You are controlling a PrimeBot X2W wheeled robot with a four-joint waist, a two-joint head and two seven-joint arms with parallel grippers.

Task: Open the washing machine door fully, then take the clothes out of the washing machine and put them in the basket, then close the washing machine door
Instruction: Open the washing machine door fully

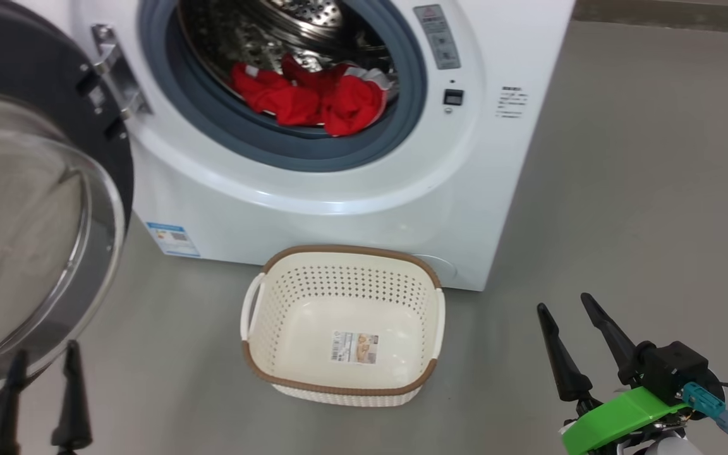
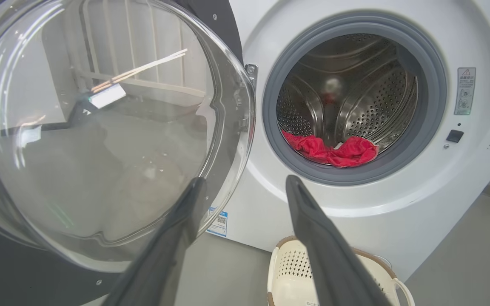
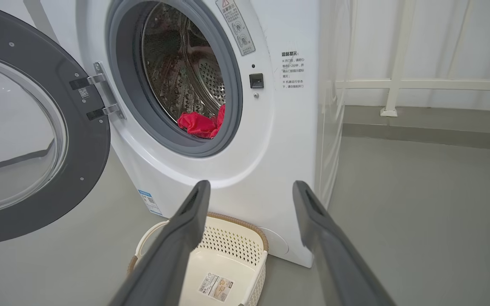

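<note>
You have the washing machine door (image 1: pixel 29 208) swung wide on its hinge, left of the washing machine (image 1: pixel 339 215), so the drum mouth is clear for reaching in. Your left gripper (image 1: pixel 46 351) sits low by the bottom edge of the door's glass bowl, jaws released and holding nothing. Your right gripper (image 1: pixel 563 303) hovers over the floor (image 1: pixel 623 189) at the lower right, jaws spread and empty too.

The clothes (image 1: pixel 313 98) lie bunched at the front lip of the drum, against the grey gasket, which looks like an easy reach. The basket (image 1: pixel 345 251) stands empty on the floor just in front of the machine, below the opening, so a garment needs only a short carry down. The door step looks done; the first pick comes next.
</note>
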